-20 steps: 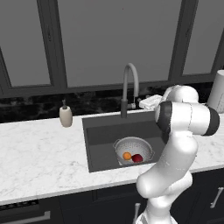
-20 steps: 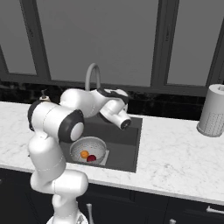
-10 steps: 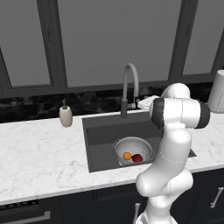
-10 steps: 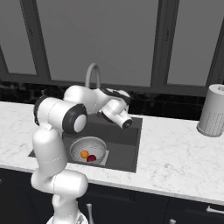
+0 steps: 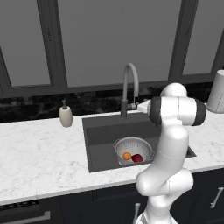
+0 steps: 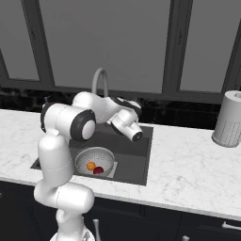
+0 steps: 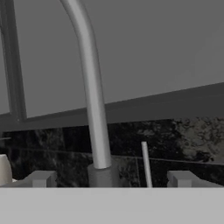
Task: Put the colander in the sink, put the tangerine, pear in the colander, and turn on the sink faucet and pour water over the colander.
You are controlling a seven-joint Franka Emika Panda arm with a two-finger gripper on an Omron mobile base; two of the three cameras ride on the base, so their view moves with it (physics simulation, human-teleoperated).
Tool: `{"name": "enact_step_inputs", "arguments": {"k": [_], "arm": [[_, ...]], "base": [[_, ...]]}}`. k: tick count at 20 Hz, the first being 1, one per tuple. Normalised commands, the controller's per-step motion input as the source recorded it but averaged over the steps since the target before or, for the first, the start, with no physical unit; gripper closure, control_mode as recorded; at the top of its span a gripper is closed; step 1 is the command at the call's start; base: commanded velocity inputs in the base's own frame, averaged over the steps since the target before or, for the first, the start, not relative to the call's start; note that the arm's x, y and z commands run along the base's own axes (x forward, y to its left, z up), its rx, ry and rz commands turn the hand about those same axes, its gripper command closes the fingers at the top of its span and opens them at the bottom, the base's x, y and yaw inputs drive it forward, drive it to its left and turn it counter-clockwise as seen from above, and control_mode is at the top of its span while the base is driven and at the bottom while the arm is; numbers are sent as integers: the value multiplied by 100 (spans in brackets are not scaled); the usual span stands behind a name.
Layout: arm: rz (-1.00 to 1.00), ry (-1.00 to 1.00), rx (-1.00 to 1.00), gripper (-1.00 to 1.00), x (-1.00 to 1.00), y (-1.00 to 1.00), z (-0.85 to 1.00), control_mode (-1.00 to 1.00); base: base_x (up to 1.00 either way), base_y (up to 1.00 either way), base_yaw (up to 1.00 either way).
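Note:
The colander (image 5: 133,148) (image 6: 95,160) sits in the sink (image 5: 103,131) (image 6: 136,164), near its front. Inside it lie the orange tangerine (image 5: 127,155) (image 6: 91,165) and, touching it, the dark red pear (image 5: 137,158) (image 6: 98,170). The sink faucet (image 5: 130,85) (image 6: 99,77) (image 7: 94,109) arches up behind the basin, and no water runs from it. My gripper (image 7: 111,180) is open, level with the faucet's base, one fingertip (image 7: 41,178) on each side of it in the hand view. A thin lever (image 7: 145,164) stands just right of the base.
A beige soap dispenser (image 5: 65,116) (image 7: 3,169) stands on the counter left of the sink. A pale perforated canister (image 5: 217,92) (image 6: 228,119) stands at the far right. Dark backsplash and windows close off the back. Marble counter (image 5: 39,153) runs along both sides.
The arm has drawn more upright and the hand has edged toward the faucet base. The jaws have stayed open. Colander and fruit have not moved.

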Motion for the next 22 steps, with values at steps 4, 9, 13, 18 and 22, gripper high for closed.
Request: {"name": "enact_step_inputs", "arguments": {"k": [4, 9, 13, 18, 22], "arm": [[0, 0, 0, -100, 7, 0, -4, -100], [0, 0, 0, -100, 3, 4, -1, -100], [0, 0, 0, -100, 6, 16, 0, -100], [6, 0, 0, -100, 21, 4, 0, -100], [7, 0, 0, -100, 36, 0, 0, -100]], "base": [[0, 0, 0], [0, 0, 0], [0, 0, 0], [0, 0, 0], [0, 0, 0]]}}
